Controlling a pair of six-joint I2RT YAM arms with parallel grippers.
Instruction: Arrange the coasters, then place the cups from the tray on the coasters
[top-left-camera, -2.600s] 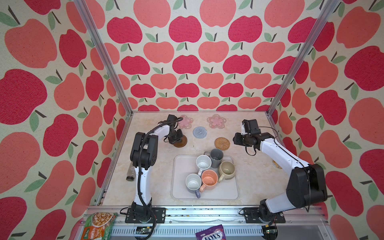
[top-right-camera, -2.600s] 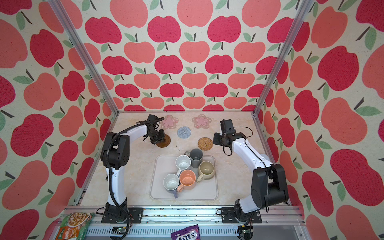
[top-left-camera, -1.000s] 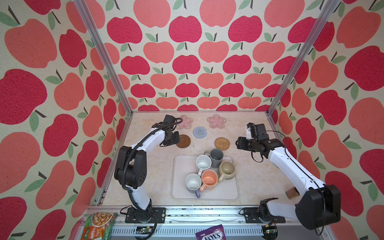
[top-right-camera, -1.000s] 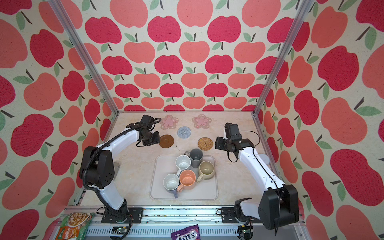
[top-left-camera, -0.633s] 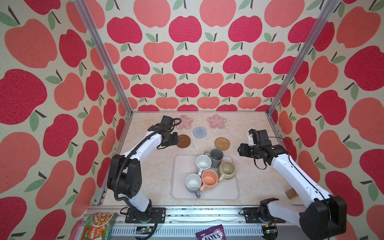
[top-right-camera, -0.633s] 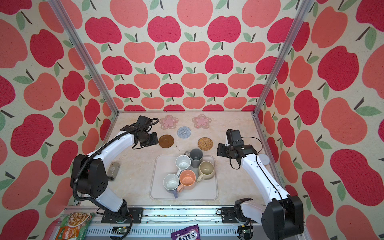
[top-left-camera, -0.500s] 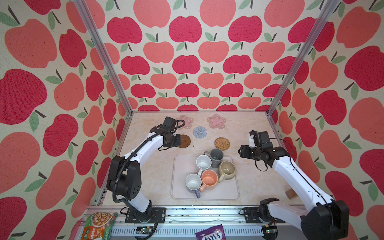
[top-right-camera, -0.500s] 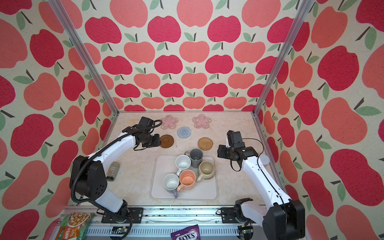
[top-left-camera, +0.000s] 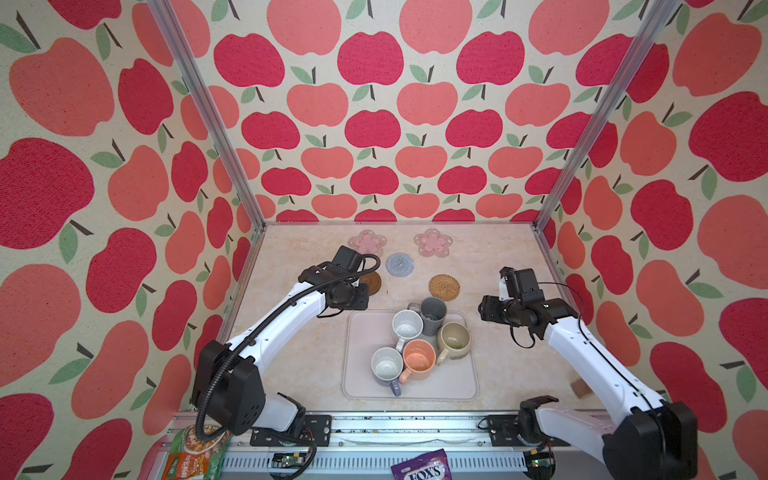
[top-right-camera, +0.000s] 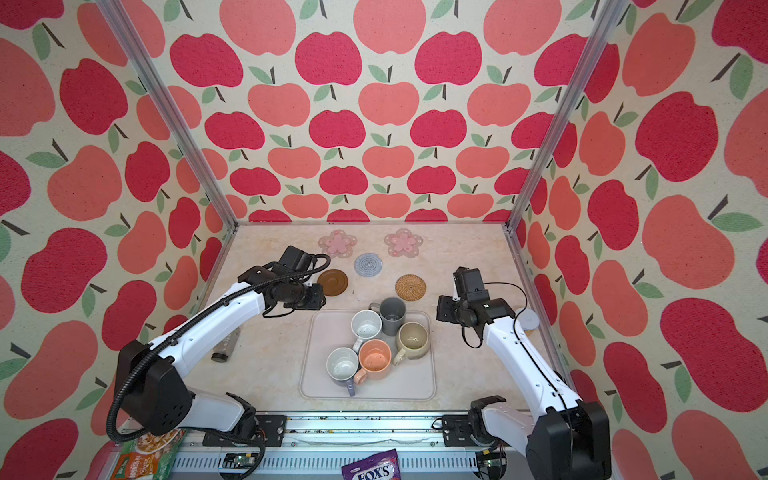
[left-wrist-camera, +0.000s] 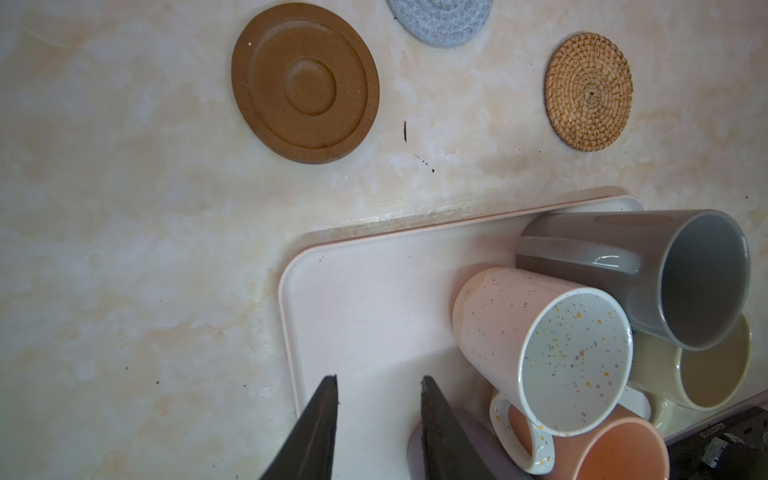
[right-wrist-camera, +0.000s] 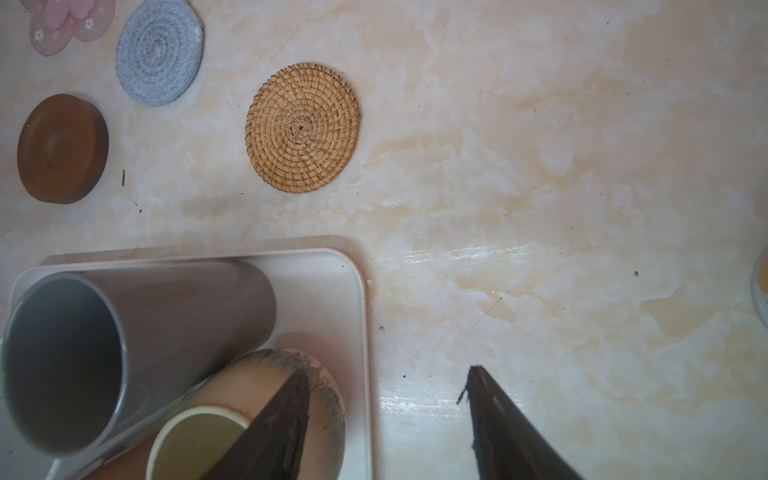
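Five coasters lie at the back of the table: two pink flowers (top-left-camera: 367, 242) (top-left-camera: 432, 242), a blue-grey round (top-left-camera: 400, 264), a brown disc (left-wrist-camera: 305, 83) and a rattan round (right-wrist-camera: 302, 126). The tray (top-left-camera: 361, 374) holds a dark grey cup (top-left-camera: 432, 315), a white one (top-left-camera: 407, 325), a beige-olive one (top-left-camera: 454, 338), a peach one (top-left-camera: 419, 359) and a lavender one (top-left-camera: 386, 368). My left gripper (left-wrist-camera: 377, 380) hangs open and empty above the tray's back left corner. My right gripper (right-wrist-camera: 388, 372) is open over the tray's right rim, beside the beige-olive cup.
A small bottle (top-right-camera: 225, 347) lies on the table by the left wall. A small round white thing (top-right-camera: 528, 319) sits by the right wall, and a small brown block (top-left-camera: 579, 388) sits near the front right. Snack packets lie beyond the front rail.
My left gripper has moved from beside the brown disc toward the tray's back left corner. My right gripper has drawn back from the rattan coaster to the tray's right side.
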